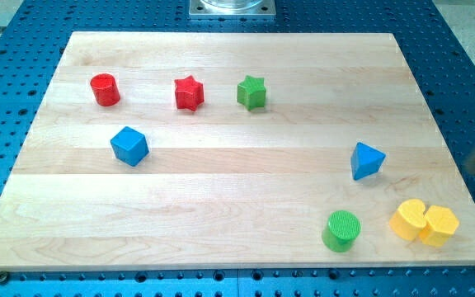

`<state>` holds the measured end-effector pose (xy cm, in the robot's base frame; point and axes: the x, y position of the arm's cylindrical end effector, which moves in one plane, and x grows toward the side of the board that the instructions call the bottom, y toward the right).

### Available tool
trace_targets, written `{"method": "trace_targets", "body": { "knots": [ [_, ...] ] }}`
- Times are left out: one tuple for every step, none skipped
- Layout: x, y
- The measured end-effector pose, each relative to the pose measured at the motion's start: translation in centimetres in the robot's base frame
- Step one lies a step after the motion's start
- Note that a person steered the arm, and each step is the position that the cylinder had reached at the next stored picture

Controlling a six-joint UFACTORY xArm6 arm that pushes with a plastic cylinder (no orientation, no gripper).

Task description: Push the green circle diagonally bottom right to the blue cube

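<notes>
Green circle (pixel 341 230) near the board's (pixel 221 173) bottom edge, far from the blue cube (pixel 129 146); my tip unseen, state untellable.

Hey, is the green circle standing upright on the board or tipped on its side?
Upright. The green circle shows its round flat face upward, with its curved wall below, near the wooden board's bottom edge. My tip is not clearly visible.

green circle (pixel 341 230) bottom right, blue cube (pixel 129 146) left

Probably a lab: wooden board (pixel 237 157) on blue perforated bench (pixel 15 49)
</notes>
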<state>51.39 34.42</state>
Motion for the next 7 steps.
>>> {"method": "trace_targets", "body": {
  "knots": [
    [5.2,-1.1],
    [10.3,-3.7],
    [10.1,-10.0],
    [10.1,-21.1],
    [7.4,-27.1],
    [5.0,-32.7],
    [6.8,-32.3]
  ]
}}
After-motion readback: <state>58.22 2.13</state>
